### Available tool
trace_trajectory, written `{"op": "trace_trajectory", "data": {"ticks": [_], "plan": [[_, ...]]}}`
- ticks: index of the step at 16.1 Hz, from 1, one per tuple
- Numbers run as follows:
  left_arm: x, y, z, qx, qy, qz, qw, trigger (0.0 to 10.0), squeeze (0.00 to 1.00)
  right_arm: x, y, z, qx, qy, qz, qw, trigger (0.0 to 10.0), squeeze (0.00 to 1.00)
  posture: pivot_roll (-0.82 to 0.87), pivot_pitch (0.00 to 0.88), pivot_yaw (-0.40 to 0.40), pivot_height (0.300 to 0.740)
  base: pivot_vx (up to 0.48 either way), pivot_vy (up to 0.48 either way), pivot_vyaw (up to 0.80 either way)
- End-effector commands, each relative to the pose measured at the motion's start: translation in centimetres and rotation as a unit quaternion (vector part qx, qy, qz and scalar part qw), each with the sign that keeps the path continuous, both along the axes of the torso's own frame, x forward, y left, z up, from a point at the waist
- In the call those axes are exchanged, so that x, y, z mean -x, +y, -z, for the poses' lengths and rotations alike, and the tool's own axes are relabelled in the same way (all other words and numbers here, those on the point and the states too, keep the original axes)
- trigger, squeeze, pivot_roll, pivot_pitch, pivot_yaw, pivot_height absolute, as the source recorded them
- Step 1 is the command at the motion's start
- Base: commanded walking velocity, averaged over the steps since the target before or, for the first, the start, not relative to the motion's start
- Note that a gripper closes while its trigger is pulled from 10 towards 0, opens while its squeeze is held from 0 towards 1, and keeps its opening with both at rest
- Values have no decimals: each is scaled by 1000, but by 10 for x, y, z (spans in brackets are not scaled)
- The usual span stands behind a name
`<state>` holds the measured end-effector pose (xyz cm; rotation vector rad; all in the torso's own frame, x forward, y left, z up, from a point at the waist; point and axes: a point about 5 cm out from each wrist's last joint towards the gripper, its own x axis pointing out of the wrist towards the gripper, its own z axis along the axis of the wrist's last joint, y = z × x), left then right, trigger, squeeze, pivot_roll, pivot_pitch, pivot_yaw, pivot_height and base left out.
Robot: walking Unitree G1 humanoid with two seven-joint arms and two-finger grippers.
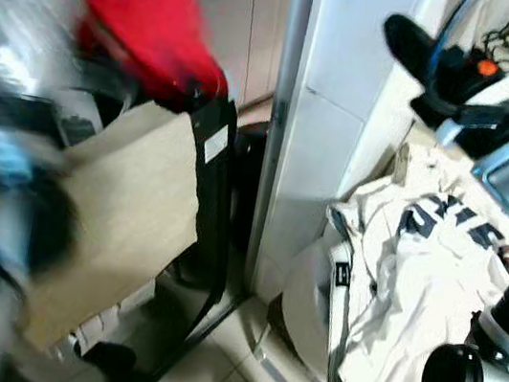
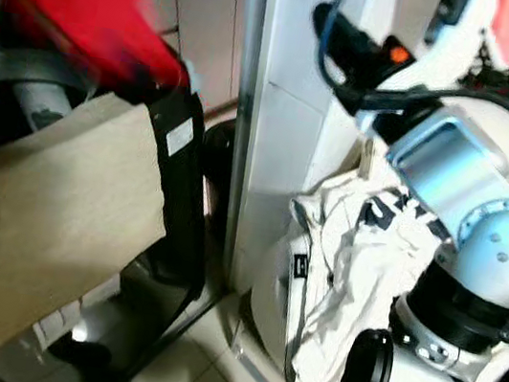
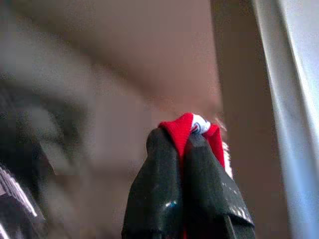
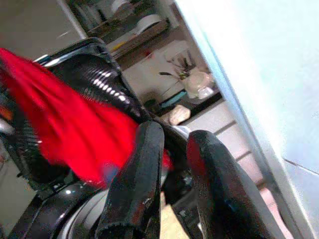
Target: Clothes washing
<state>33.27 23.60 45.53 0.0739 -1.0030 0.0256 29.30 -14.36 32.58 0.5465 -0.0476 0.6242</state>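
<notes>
A red garment hangs blurred at the upper left, held up by my left arm. In the left wrist view my left gripper is shut on a fold of this red garment. My right gripper is raised at the upper right in front of the white wall. In its wrist view the right gripper has a narrow gap between its fingers with nothing in it, and looks toward the red garment. A heap of white clothes with dark lettering lies low on the right.
A beige board leans against a black frame at the left. A white wall corner with a metal strip divides the scene. The white clothes lie in a pale round basket. Tiled floor lies below, and cabinets stand behind.
</notes>
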Motion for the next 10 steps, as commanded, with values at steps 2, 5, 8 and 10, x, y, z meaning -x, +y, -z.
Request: {"op": "trace_trajectory", "data": {"ticks": [2, 5, 8, 10], "plan": [[11, -3, -23, -72, -42, -64, 994, 0, 0, 4, 4, -6, 8, -21, -3, 1000, 10000, 0, -99, 0, 37, 740, 0, 0, 0], [-45, -1, 39, -136, 193, -35, 971, 235, 0, 6, 17, 20, 117, 7, -2, 993, 10000, 0, -101, 0, 38, 740, 0, 0, 0], [-73, 19, 145, -176, 440, -87, 876, 10000, 0, 19, 37, 46, 237, -3, -43, 971, 10000, 0, -109, 0, 50, 740, 0, 0, 0], [-69, 43, 179, -168, 529, -132, 822, 10000, 0, 33, 46, 57, 269, -6, -90, 959, 10000, 0, -110, 0, 51, 740, 0, 0, 0]]}}
